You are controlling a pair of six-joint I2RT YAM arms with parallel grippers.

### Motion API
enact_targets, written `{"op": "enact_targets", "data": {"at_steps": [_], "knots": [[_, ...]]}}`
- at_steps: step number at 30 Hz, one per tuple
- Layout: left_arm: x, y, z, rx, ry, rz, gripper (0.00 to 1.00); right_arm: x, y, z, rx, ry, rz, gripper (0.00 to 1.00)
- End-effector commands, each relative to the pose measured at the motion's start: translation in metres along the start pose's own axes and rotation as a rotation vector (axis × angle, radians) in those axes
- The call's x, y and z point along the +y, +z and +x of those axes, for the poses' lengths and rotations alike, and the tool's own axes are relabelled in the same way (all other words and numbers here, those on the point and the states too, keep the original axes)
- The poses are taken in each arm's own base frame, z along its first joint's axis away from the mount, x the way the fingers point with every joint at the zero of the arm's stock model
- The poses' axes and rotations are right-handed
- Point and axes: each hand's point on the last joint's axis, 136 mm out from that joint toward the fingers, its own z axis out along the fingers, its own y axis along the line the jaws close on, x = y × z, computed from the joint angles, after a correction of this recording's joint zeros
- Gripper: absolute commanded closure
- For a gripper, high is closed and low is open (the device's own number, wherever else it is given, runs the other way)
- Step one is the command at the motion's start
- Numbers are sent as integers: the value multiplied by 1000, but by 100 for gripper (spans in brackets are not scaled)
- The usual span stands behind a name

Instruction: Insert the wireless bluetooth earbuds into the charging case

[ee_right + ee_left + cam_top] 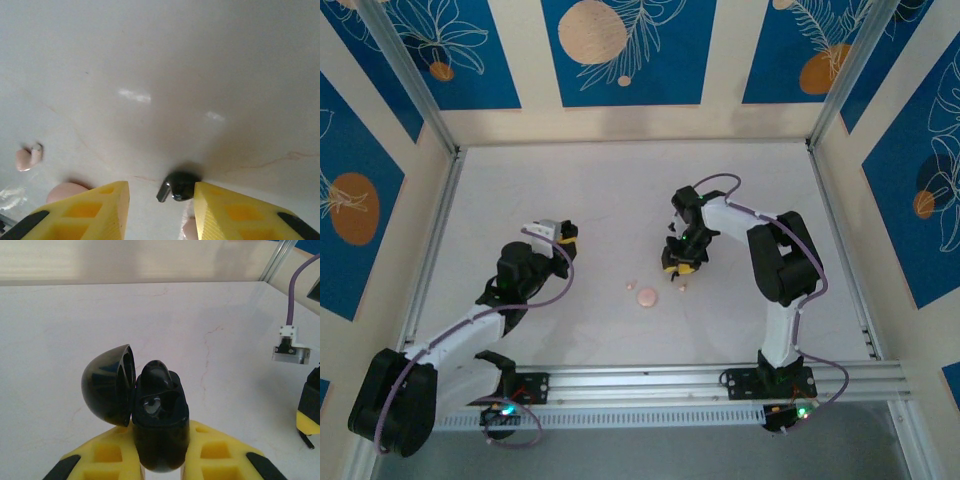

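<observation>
My left gripper (160,462) is shut on a black charging case (161,432), held up off the table. Its round lid (107,385) hangs open to the left, and a black earbud (156,374) sits in one socket. From above, the left gripper (560,232) is left of centre. My right gripper (161,194) is down at the table and open, its jaws either side of a second black earbud (179,186). That bud lies against the right finger (220,205) and apart from the left one. The right gripper (682,268) is at mid-table.
A pale pink round case (647,297) lies on the white table (620,190), with one pink earbud (631,285) to its left and another (682,289) just by the right gripper. In the right wrist view a pink bud (27,156) and the pink case (67,191) lie to the left.
</observation>
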Motion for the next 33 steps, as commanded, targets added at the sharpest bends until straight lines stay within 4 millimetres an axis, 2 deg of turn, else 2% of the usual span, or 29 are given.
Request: {"op": "enact_targets", "data": {"at_steps": [1, 7, 10, 17, 33], "knots": [[-2, -1, -20, -48, 22, 15, 89, 10, -5, -2, -6, -24, -25, 61], [-3, 1, -21, -49, 23, 19, 89, -2, -23, 5, -4, -16, 81, 59], [-3, 2, -21, -48, 20, 24, 89, -5, -25, 11, 16, 15, 98, 59], [-5, 3, -22, -47, 15, 36, 89, -3, -15, 14, 52, 55, 73, 59], [-5, 1, -21, -44, 22, 29, 89, -2, 4, 3, 70, 48, 55, 64]]}}
